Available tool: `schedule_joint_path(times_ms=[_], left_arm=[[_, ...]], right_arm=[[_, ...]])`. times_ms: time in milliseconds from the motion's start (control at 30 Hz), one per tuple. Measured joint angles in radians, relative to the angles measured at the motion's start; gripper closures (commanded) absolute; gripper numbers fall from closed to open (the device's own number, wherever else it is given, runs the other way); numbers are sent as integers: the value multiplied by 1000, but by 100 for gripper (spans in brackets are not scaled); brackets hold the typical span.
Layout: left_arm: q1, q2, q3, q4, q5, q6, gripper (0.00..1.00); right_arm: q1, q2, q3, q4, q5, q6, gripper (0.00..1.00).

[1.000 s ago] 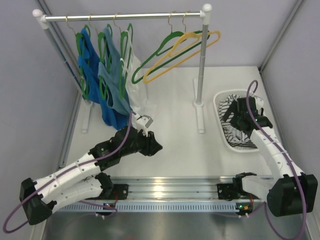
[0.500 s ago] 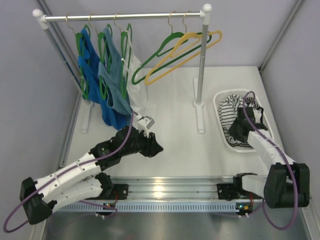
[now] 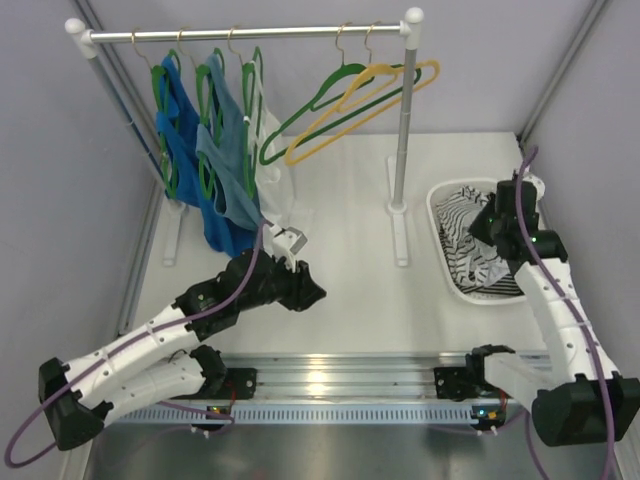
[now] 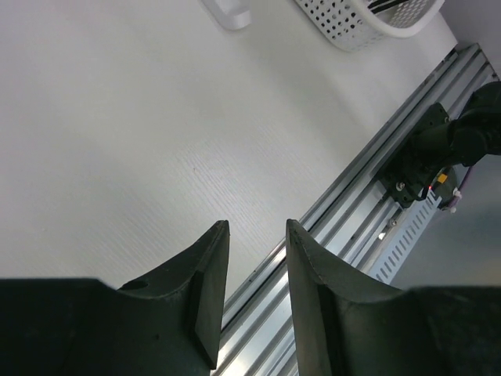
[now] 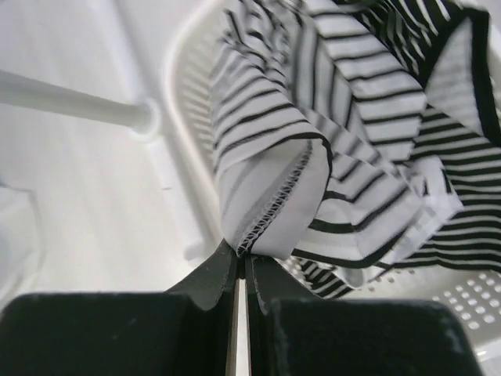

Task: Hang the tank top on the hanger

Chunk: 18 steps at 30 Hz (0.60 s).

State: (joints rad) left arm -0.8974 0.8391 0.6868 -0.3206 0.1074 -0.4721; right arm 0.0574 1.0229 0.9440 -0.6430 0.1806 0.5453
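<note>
The tank top (image 3: 468,232), white with dark stripes, lies bunched in a white basket (image 3: 441,258) at the right of the table. My right gripper (image 3: 492,226) hangs over the basket. In the right wrist view it (image 5: 244,252) is shut on a stitched hem fold of the tank top (image 5: 344,102), and the fabric is pulled up from the pile. The green hanger (image 3: 318,108) hangs bare on the rail, beside a yellow one (image 3: 372,100). My left gripper (image 3: 312,291) hovers low over the table's middle; in its own view it (image 4: 257,225) is open and holds nothing.
A clothes rack crosses the back, with its rail (image 3: 250,33) and right post (image 3: 400,130). Blue tops (image 3: 215,180) and a plain white top (image 3: 272,170) hang on green hangers at its left. A metal rail (image 4: 368,188) runs along the near edge. The basket (image 4: 352,27) shows in the left wrist view.
My right gripper dipped into the basket, shut on the tank top's hem and rose straight up with it. The left arm has barely moved.
</note>
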Motion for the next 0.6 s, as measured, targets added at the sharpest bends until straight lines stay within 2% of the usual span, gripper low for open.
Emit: schedule_joint_path(times_ms=[133, 267, 367, 467, 600], left_arm=[[0, -24, 63, -24, -24, 8, 60], [0, -60, 126, -46, -61, 19, 60], [0, -89, 177, -66, -127, 23, 60], [0, -127, 235, -100, -222, 24, 60], [-1, -158, 283, -119, -312, 26, 60]], right_arm=[[125, 1, 213, -73, 23, -5, 100], [335, 31, 428, -123, 88, -6, 100], [546, 80, 581, -146, 163, -2, 100], [744, 150, 662, -163, 245, 10, 100], [942, 278, 696, -155, 302, 28, 100]])
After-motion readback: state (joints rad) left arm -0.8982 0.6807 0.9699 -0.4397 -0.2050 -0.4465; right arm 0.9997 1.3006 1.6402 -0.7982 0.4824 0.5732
